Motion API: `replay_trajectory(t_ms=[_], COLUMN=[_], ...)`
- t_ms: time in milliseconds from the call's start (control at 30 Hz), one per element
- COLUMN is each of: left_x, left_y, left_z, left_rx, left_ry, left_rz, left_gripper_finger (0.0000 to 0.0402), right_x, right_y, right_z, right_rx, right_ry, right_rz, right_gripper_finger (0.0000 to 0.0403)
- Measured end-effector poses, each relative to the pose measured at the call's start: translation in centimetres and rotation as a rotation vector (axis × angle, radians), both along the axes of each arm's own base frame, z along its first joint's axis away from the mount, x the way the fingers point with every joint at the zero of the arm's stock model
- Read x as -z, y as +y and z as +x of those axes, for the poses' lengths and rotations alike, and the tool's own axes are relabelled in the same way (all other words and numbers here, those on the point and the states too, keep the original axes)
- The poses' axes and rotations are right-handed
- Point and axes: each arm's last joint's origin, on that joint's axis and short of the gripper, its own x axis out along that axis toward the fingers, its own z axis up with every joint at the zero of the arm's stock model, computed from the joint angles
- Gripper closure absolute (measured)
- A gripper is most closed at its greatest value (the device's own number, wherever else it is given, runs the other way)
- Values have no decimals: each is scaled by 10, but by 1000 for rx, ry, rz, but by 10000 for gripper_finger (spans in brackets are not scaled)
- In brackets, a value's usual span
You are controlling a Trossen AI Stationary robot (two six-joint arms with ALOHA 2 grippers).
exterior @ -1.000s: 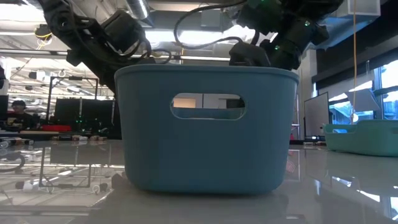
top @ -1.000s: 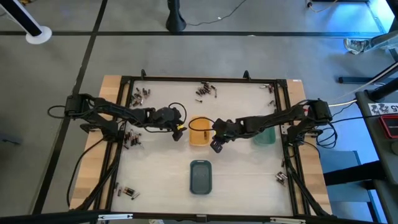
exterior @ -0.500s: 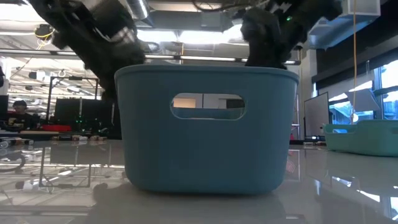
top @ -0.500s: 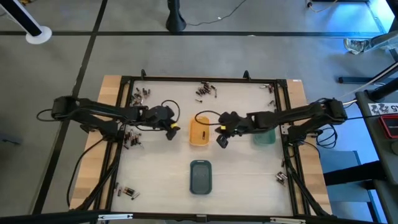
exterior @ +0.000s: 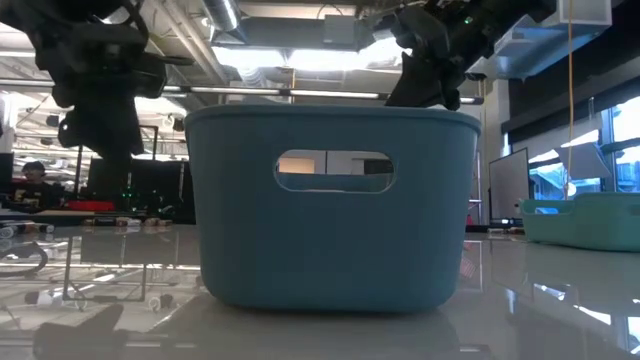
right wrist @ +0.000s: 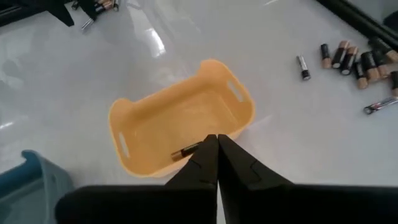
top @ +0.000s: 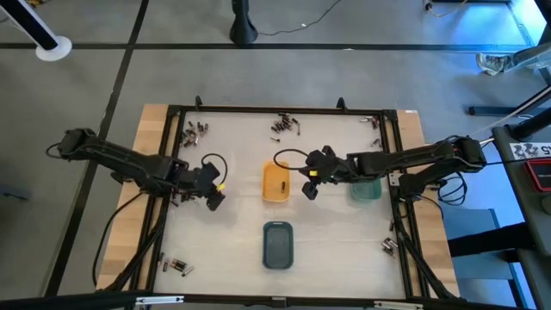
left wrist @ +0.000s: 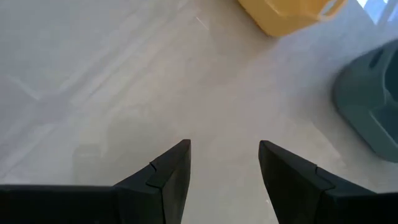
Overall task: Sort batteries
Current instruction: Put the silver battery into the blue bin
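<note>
Hands have drawn back: left hand (top: 215, 199) open, empty (near bench's left edge); right hand (top: 309, 188) shut, empty, beside orange tray (top: 275, 182) holding one battery (right wrist: 188, 150).

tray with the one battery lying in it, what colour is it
Orange-yellow tray; one battery lies inside. Shows best in the right wrist view.

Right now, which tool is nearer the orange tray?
The right. The right tool hangs just off the orange tray's right edge, shut. The left tool sits farther off on the tray's left, over bare table, open and empty.
</note>
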Motion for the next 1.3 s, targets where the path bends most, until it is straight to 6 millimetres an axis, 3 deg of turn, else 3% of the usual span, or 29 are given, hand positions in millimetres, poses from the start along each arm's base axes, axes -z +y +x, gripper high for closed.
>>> replay_trajectory(t_ms=[167,400,633,833,933,1133,1300], left_x=[0,1,0,1,3,3,8], left_y=[-1,-11,-13,-10,-8,-14,-16], left_z=[0,-3,-2,-5,-7,-9,-18], left_rx=[-52,-107,-151,-120,-76,-38,-168], left_ry=[-2,18,1,-13,16,51,150], left_rz=[-50,-209,-241,-35,50,-60,-181], left_gripper_finger=[224,224,224,224,224,224,224], right_x=[-3,-17,-18,-9,-4,-7,-11], right_y=[0,2,4,5,2,1,1], right_z=[2,5,3,-1,-5,-8,-8], right_rx=[0,10,24,-100,-78,-42,-40], right_ry=[-37,-193,-199,-62,16,-1,-26], right_rz=[3,166,307,140,32,45,34], right_gripper_finger=[402,401,401,401,401,401,401])
